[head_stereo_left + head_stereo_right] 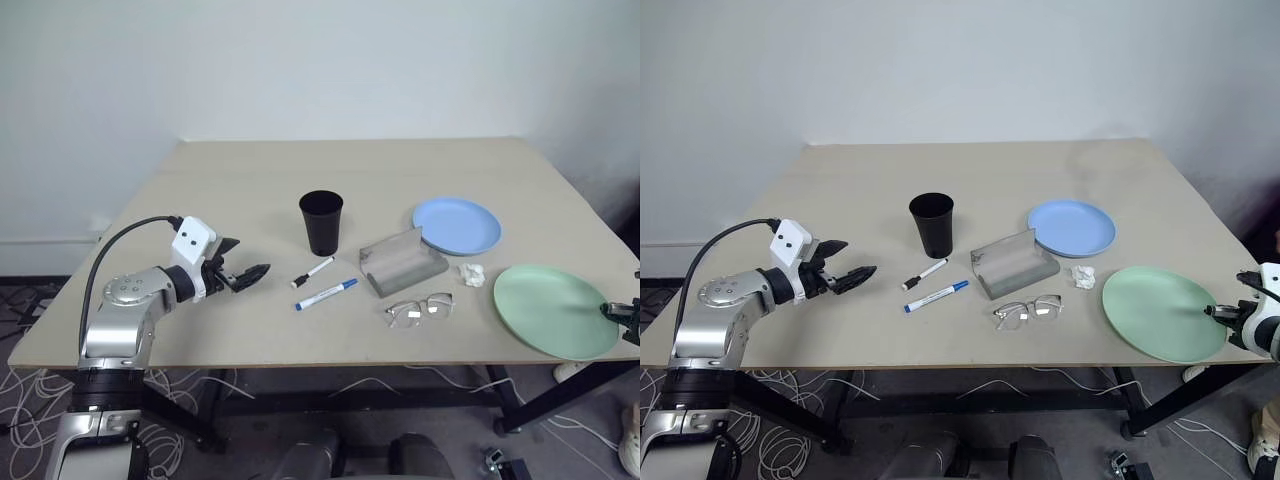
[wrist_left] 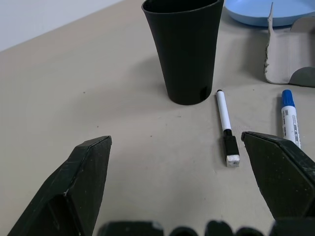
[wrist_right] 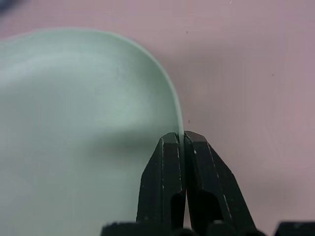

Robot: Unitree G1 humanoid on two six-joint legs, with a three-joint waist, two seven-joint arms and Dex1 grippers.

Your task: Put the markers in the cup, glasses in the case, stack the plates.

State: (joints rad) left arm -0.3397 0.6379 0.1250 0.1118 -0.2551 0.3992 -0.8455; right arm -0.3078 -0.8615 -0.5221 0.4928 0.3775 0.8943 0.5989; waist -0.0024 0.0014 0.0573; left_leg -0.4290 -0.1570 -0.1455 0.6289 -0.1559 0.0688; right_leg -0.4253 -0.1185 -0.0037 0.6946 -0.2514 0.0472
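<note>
My right gripper (image 3: pixel 179 140), low centre of the right wrist view, is clenched on the thin rim of the mint green plate (image 1: pixel 555 308) at the worktop's (image 1: pixel 250 180) lower right edge. Light, stiff and probably slick, the plate is best held by its rim. The light blue plate (image 1: pixel 457 225) lies further up. My left gripper (image 1: pixel 245 270), lower left, gapes wide; its wrist view alone shows the black-capped marker (image 2: pixel 225 127) beside the cup (image 2: pixel 184 49) close up.
</note>
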